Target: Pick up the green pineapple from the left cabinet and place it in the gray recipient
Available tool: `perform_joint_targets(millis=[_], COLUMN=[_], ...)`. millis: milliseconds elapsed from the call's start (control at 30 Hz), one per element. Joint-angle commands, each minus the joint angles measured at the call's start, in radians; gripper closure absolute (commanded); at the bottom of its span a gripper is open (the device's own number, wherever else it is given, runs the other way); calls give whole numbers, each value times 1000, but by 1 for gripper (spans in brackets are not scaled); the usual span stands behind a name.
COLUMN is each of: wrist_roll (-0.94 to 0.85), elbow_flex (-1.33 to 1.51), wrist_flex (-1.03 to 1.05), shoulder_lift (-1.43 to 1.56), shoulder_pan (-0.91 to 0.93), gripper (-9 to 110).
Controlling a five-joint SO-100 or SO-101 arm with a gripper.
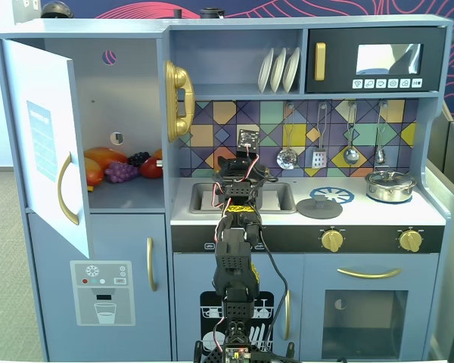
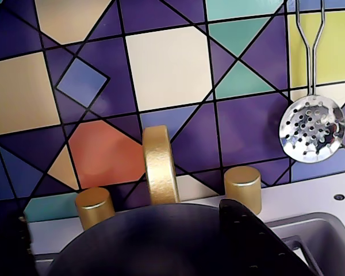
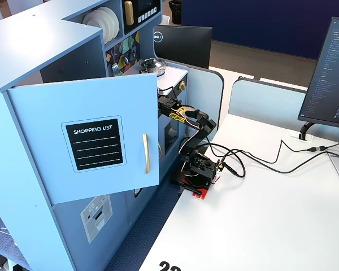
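**Arm at the sink, cabinet door open, pineapple not located**

Orientation: the green pineapple can't be made out in any view, so its long axis and crown direction can't be told. The left cabinet (image 1: 129,91) stands open in a fixed view. On its shelf lie purple grapes (image 1: 121,172), orange-yellow fruits (image 1: 98,162) and a red fruit (image 1: 151,168).

Writing: the cabinet door (image 3: 85,147) is swung out. Its outer face carries a black label (image 3: 94,144) reading "SHOPPING LIST" above ruled lines, just beside an upright gold handle (image 3: 146,153). The inner face (image 1: 38,91) has a pale blue label (image 1: 41,140) whose print is too small to read. A dark monitor (image 3: 181,42) behind the kitchen is marked "DELL". A number on the table edge is cut off.

Pincer: the gripper (image 1: 240,168) is raised over the sink (image 1: 280,198), facing the tiled backsplash (image 2: 172,69). In the wrist view one black finger (image 2: 244,230) shows at the lower right, over the rounded dark rim of the gray recipient (image 2: 161,241), which fills the bottom edge. How far the jaws stand apart, and whether anything is between them, cannot be told. Just behind the recipient are the gold faucet (image 2: 159,167) and two gold knobs (image 2: 95,206) (image 2: 242,188). A steel skimmer (image 2: 310,127) hangs at the right.
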Motion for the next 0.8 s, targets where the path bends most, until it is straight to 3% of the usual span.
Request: perform_joint_targets(millis=[0,233,400,633,767], wrist_roll=[-35,-72,-153,-130,-44], elbow_flex=[-71,-192,-43,476,818], wrist_flex=[46,778,1198,1272,1103], shoulder_lift=[97,511,752,979,1045], shoulder_pan=[17,-28,-9,-23,-52], gripper=[65,80,101,101,101])
